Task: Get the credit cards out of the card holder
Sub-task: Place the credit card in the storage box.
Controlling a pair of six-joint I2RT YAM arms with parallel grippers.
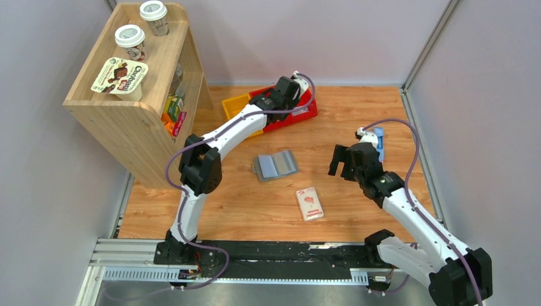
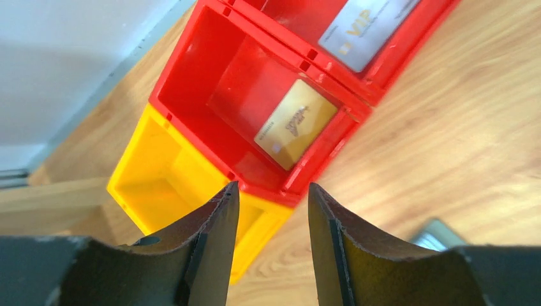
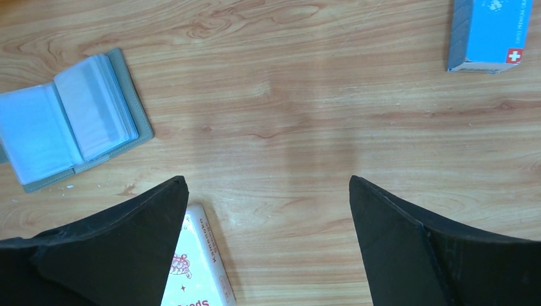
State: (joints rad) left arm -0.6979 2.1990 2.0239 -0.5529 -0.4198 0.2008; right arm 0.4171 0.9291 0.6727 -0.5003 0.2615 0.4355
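The card holder [image 1: 275,166] lies open on the table's middle, grey with pale blue pockets; the right wrist view has it [image 3: 70,121] at far left. A gold credit card [image 2: 295,124] lies in a red bin [image 2: 210,64], and a grey one [image 2: 367,25] lies in the neighbouring red bin. My left gripper [image 2: 271,191] hovers over these bins [image 1: 300,115] at the back, open, with nothing between its fingers. My right gripper [image 3: 268,185] stands wide open above bare wood, right of the holder [image 1: 341,167].
A yellow bin [image 2: 166,185] adjoins the red ones. A white-and-pink packet [image 1: 309,204] lies near the front, by my right gripper's left finger [image 3: 127,242]. A blue box [image 3: 491,32] sits at the right. A wooden shelf [image 1: 137,121] with cups stands at back left.
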